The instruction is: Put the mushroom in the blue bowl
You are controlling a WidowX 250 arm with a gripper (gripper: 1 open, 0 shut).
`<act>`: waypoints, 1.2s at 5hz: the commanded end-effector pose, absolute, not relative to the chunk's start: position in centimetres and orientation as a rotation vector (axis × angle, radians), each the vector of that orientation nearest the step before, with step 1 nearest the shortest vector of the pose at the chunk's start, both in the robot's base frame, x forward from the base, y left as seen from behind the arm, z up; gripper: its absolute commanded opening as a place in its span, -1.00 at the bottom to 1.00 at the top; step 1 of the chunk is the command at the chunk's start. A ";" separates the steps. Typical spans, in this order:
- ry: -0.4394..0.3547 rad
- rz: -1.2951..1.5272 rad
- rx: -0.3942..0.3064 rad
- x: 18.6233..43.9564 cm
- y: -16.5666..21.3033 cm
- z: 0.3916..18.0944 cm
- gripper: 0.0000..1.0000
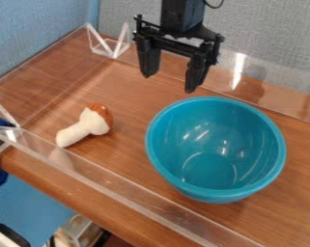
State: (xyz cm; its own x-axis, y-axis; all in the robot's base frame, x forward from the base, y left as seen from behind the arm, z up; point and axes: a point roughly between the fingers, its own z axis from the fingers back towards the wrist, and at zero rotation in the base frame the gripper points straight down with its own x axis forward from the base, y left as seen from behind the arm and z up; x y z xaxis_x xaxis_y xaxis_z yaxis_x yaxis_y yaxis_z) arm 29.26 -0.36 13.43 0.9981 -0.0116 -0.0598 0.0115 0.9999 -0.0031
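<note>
While gripper (176, 69) gapes, mushroom (85, 125) lies unboxed.

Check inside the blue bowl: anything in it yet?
Nothing visible inside the blue bowl: just bare glossy interior with reflections. The mushroom lies on the table to its left. The near inner wall is hidden by the rim.

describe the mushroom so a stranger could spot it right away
Start at the big blue bowl on the wooden table and look to its left. The mushroom lies there on its side, far smaller than the bowl, with a cream stem and reddish-brown cap.
</note>
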 end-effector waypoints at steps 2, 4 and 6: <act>0.096 -0.042 -0.011 28.0 1.9 12.2 1.00; 0.099 -0.088 -0.001 24.2 8.5 12.0 1.00; 0.113 -0.160 -0.018 23.6 12.7 9.5 1.00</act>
State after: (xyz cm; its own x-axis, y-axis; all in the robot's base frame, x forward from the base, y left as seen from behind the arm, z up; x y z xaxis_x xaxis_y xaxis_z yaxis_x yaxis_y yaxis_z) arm 23.21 12.34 8.55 0.9768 -0.1600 -0.1422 0.1543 0.9867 -0.0502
